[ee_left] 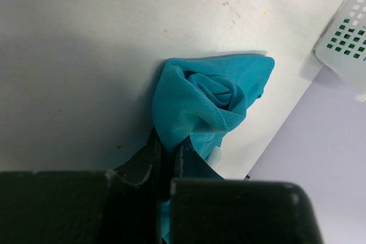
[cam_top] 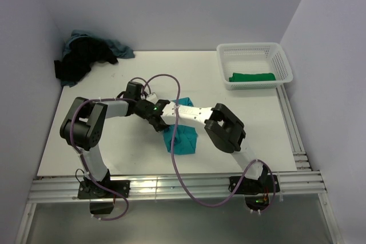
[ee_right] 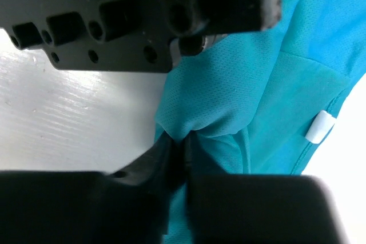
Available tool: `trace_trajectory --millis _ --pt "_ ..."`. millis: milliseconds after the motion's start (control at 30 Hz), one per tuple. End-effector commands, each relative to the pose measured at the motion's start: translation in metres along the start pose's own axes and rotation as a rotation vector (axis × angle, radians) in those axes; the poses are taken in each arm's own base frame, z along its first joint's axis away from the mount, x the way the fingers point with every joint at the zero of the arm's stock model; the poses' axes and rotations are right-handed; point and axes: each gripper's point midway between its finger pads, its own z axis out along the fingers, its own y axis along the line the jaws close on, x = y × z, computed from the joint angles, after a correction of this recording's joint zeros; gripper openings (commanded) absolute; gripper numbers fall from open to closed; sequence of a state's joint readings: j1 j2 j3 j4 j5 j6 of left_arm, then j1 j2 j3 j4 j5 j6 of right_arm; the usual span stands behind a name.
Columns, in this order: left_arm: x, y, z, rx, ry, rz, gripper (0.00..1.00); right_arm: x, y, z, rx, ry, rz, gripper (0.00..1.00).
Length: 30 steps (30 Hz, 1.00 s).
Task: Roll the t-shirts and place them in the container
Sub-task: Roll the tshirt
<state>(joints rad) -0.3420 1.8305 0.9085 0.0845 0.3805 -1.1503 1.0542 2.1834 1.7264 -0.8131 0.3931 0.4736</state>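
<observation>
A bright teal t-shirt [cam_top: 184,141] lies bunched at the middle of the table, one end coiled into a loose roll [ee_left: 211,98]. My left gripper [cam_top: 155,119] is shut on its edge, as the left wrist view shows [ee_left: 167,144]. My right gripper [cam_top: 170,125] is shut on a fold of the same shirt [ee_right: 186,141], right beside the left gripper's black body [ee_right: 114,21]. A dark green t-shirt [cam_top: 251,76] lies folded in the white mesh basket [cam_top: 283,61]. Black and grey-blue t-shirts [cam_top: 86,55] sit piled at the back left corner.
The basket stands at the back right and its corner shows in the left wrist view [ee_left: 346,38]. A white tag [ee_right: 319,126] sticks out of the teal shirt. Purple cables [cam_top: 174,141] loop over the arms and the shirt. Walls close the table on three sides.
</observation>
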Motion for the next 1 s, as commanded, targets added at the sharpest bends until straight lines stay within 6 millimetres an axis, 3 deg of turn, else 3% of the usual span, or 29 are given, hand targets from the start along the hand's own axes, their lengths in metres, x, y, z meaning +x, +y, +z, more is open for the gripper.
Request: trace_trajectory --millis 0,167,200,233,267,300,367,400,433,467,533,633,733,867,967 --pt "0.011 -0.002 -0.012 -0.008 0.040 -0.017 0.00 0.039 -0.012 0.020 0.076 0.105 -0.071 0.03" --pt "0.009 -0.002 -0.015 -0.005 0.037 -0.015 0.00 0.045 -0.020 0.019 0.067 0.085 -0.068 0.00" --pt "0.008 -0.001 -0.016 -0.007 0.036 -0.014 0.02 0.039 -0.022 0.010 0.051 0.054 -0.058 0.00" --pt "0.006 -0.002 -0.018 -0.003 0.029 -0.001 0.09 0.040 -0.025 0.007 0.047 0.040 -0.058 0.00" --pt "-0.003 0.001 -0.021 -0.005 0.011 -0.002 0.15 0.048 -0.028 0.010 0.042 0.038 -0.069 0.00" --pt "-0.009 0.003 -0.026 -0.013 -0.005 0.021 0.26 0.044 -0.031 0.000 0.023 0.008 -0.067 0.00" --pt "-0.034 0.008 -0.035 -0.017 -0.049 0.019 0.36 0.057 -0.036 0.002 0.008 -0.006 -0.087 0.00" --pt "-0.040 0.014 -0.039 -0.046 -0.048 0.012 0.40 0.054 -0.037 -0.007 -0.021 -0.031 -0.089 0.00" --pt "-0.055 0.007 -0.041 -0.035 -0.059 0.050 0.47 0.057 -0.039 -0.008 -0.026 -0.038 -0.100 0.00" --pt "-0.072 0.008 -0.045 -0.039 -0.072 0.048 0.48 0.063 -0.042 -0.006 -0.033 -0.036 -0.136 0.00" --pt "-0.088 0.002 -0.043 -0.035 -0.023 0.094 0.50 0.066 -0.042 -0.012 -0.069 -0.054 -0.165 0.00" --pt "-0.098 -0.003 -0.032 -0.037 0.030 0.152 0.52 0.076 -0.044 -0.016 -0.126 -0.086 -0.213 0.00" --pt "-0.095 -0.008 -0.020 0.016 0.108 0.182 0.55 0.085 -0.046 -0.020 -0.160 -0.092 -0.241 0.00" --pt "-0.076 -0.013 -0.003 0.127 0.259 0.190 0.57 0.089 -0.045 -0.024 -0.188 -0.095 -0.263 0.00" --pt "-0.060 -0.011 0.010 0.118 0.335 0.233 0.58 0.090 -0.044 -0.023 -0.192 -0.086 -0.271 0.00"
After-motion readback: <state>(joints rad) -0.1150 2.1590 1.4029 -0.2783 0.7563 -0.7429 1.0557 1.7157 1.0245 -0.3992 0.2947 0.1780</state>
